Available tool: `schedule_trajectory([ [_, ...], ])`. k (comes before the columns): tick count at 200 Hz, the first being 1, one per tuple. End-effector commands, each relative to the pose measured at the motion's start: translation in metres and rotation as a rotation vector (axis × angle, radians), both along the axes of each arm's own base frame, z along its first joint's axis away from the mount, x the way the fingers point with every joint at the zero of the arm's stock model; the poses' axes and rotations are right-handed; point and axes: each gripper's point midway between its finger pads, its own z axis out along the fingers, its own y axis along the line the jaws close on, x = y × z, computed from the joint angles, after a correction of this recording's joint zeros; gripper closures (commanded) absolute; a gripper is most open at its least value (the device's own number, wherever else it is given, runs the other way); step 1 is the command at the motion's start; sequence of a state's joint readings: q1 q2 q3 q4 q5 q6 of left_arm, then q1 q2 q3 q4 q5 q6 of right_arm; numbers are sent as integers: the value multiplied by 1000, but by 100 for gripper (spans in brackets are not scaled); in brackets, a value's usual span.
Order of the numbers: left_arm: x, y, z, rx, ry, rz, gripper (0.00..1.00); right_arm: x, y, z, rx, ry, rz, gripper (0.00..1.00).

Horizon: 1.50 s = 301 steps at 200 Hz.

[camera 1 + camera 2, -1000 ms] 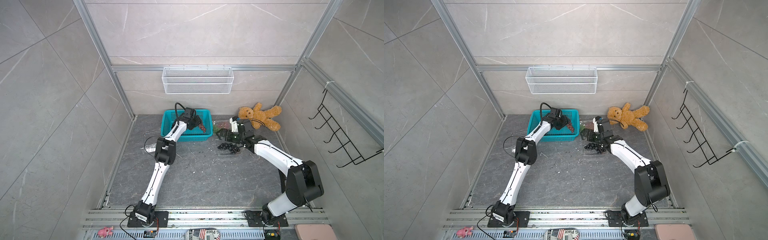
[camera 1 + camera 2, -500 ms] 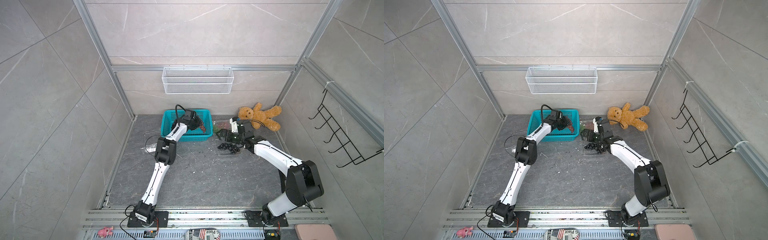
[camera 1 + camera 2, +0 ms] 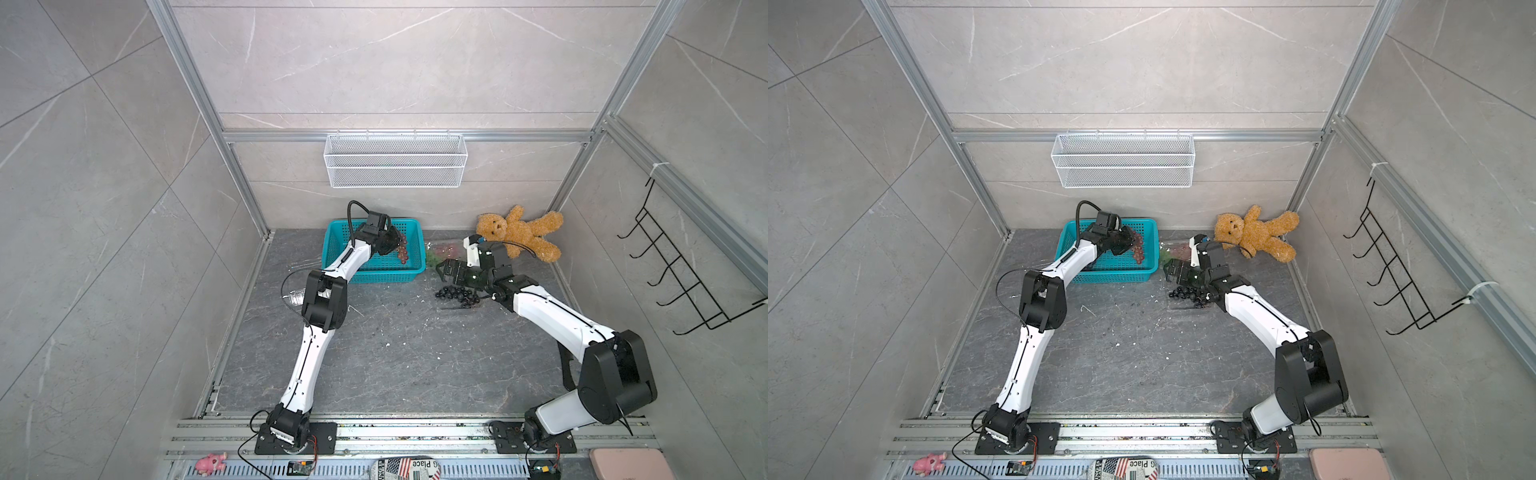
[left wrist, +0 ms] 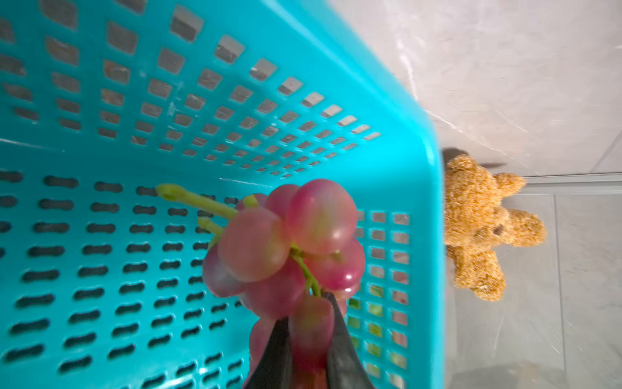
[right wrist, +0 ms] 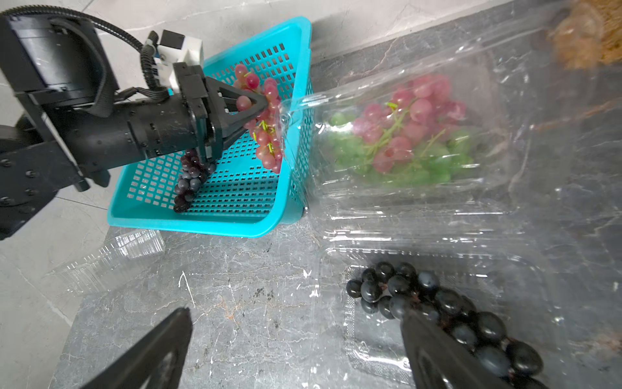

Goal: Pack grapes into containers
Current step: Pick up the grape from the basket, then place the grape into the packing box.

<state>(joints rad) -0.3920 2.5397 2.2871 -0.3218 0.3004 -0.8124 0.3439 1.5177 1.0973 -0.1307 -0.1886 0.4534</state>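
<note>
- An empty clear container sits on the grey floor just left of the teal basket, beside the left arm.
- The teal basket stands against the back wall. A dark purple bunch lies on the basket floor.
- The left gripper reaches into the basket, its fingers pinched narrow around a berry of a reddish-pink bunch. The bunch hangs from the fingertips near the basket's right wall.
- Just right of the basket stands a second clear container, holding green and pink grapes piled together.
- In front of it lies a third clear container, with its lid open, holding a bunch of black grapes.
- The right gripper hovers well above the table by this container with its fingers spread wide and holding nothing. One finger overlaps the black grapes in the wrist view, but it does not touch them.
- A brown teddy bear lies in the back right corner, behind the right arm.
</note>
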Motion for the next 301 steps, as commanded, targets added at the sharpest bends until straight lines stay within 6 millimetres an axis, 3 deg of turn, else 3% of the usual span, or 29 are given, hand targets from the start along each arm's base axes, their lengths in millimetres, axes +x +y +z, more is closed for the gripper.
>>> schedule_trajectory([
  [1,-13,3,87,-32,-136,-49,94,-10,-4,2,-9,14,-19,1],
  [13,-21,6,89,-22,-132,-54,94,-11,-6,4,-10,15,-24,1],
  [15,-24,7,103,-28,-152,-56,94,-12,-6,4,-11,15,-24,1],
  [18,-27,8,109,-29,-158,-57,94,-12,-7,5,-10,14,-25,1],
  [72,-75,15,143,-17,-182,-108,94,-26,-17,6,-18,30,-56,1],
  [96,-103,2,156,4,-211,-180,93,-37,-25,4,-23,46,-77,0],
  [127,-144,-32,165,48,-269,-352,93,-53,-44,-1,-18,68,-125,1],
  [177,-206,-93,146,179,-363,-654,93,-74,-85,-14,34,113,-229,1],
  [204,-223,-116,127,258,-397,-756,93,-81,-98,-21,75,132,-260,1],
  [237,-228,-133,95,353,-438,-842,92,-87,-108,-30,93,148,-281,1],
  [265,-221,-140,71,435,-472,-880,92,-89,-113,-34,108,157,-289,1],
  [301,-213,-151,55,506,-507,-932,91,-88,-118,-43,121,172,-300,1],
])
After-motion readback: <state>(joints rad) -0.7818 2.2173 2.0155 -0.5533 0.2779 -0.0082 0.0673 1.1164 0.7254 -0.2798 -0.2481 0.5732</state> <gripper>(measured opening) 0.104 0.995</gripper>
